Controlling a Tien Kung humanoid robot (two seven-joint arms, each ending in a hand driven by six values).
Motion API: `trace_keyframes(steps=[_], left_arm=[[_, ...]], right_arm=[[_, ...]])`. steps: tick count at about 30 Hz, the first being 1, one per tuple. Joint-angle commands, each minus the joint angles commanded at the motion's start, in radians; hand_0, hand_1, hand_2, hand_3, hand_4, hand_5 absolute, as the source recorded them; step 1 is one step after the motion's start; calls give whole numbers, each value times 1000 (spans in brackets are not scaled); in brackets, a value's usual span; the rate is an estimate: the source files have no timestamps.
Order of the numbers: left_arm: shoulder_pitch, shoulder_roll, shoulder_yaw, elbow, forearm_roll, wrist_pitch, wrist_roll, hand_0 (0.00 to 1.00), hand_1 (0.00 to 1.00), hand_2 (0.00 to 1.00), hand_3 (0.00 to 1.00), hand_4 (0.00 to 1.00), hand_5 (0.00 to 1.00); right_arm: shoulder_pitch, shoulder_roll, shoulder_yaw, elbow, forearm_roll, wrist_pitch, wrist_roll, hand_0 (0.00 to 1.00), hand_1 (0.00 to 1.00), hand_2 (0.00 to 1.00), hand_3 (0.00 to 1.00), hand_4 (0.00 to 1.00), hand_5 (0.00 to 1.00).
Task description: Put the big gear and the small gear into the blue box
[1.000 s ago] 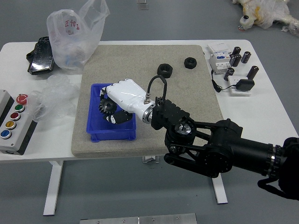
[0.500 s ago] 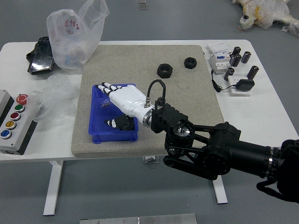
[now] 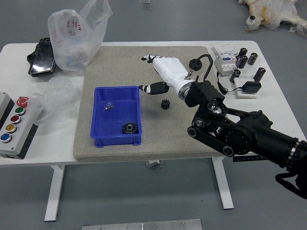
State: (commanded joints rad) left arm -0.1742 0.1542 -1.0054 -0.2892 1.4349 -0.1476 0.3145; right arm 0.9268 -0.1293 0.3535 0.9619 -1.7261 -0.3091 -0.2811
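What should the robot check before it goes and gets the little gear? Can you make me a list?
1. Big gear inside the blue box: ok, it lies near the box's near right corner.
2. Small gear inside too: not ok, it sits on the mat, right of the box.
3. Right hand free: ok, its fingers are spread and hold nothing.
4. Hand around the small gear: not ok, it shows beyond the gear.
5. Room in the box: ok, bare floor shows around the big gear and a little metal part.
6. Left hand out of the way: cannot tell, it's out of view.
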Motion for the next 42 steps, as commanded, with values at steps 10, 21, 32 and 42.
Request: trace_keyframes(steps=[10,21,32,42], left_arm=[[-3,0,-2,0,4,-3,0,712,536,543,672,694,492],[-5,0,0,1,2,-2,-4,713,536,542,672,694,492],[-9,2,9,1,-11,1,-14,713,537,541,673,691,489],[-7,-1,7,0,-10,1,-13,713,537,542,675,693,490]], right_arm=[[20,41,-172,-196,134,25,25,358,724,771,806,783,304],[17,46,-257,-246,194,21,27,309,539,402,527,422,73],[9,51,-280,-246,224,-4,37,302,488,304,395,304,52],[13,40,-249,-235,215,-14,40,303,473,277,363,222,44]])
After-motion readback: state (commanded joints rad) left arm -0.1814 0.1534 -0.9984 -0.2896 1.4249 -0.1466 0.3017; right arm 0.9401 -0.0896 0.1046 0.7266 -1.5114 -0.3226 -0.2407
